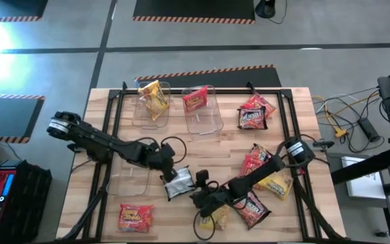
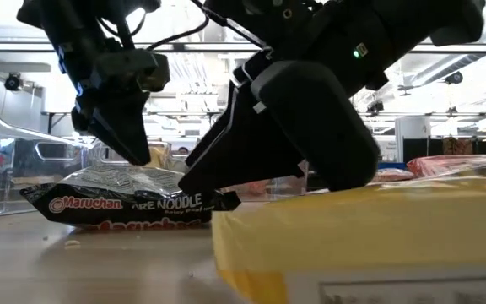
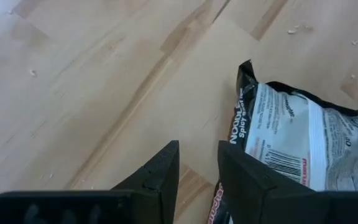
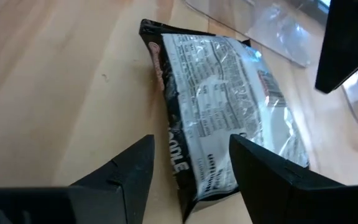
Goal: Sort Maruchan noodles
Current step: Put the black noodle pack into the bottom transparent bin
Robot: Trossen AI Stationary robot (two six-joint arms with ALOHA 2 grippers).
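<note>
A dark Maruchan packet lies flat on the table, silvery back up [image 1: 179,183] [image 2: 121,198] [image 4: 225,118]. My left gripper [image 1: 168,167] [image 3: 197,177] points down at its far-left edge, slightly open with nothing between the fingers. My right gripper [image 1: 202,196] [image 4: 188,171] comes in low from the right. It is partly open, with the packet's near end between the fingers. Other packets lie about: red-orange [image 1: 135,217], yellow [image 1: 217,217], dark [image 1: 252,209]. My left gripper has one finger [image 3: 244,180] at the packet's dark side edge [image 3: 236,134], coming from above; the low view shows the fingertips [image 2: 137,152] at the packet's top, but I cannot tell whether they touch it. My right gripper straddles the packet's end [image 4: 194,186]; I cannot tell whether it touches it.
Two clear bins stand at the far side, one holding a yellow packet [image 1: 153,98], one a red packet [image 1: 196,100]. A third clear bin [image 1: 128,179] sits under the left arm. More packets lie at the far right [image 1: 254,112] and right [image 1: 263,166]. Black frame rails [image 1: 117,115] border the table.
</note>
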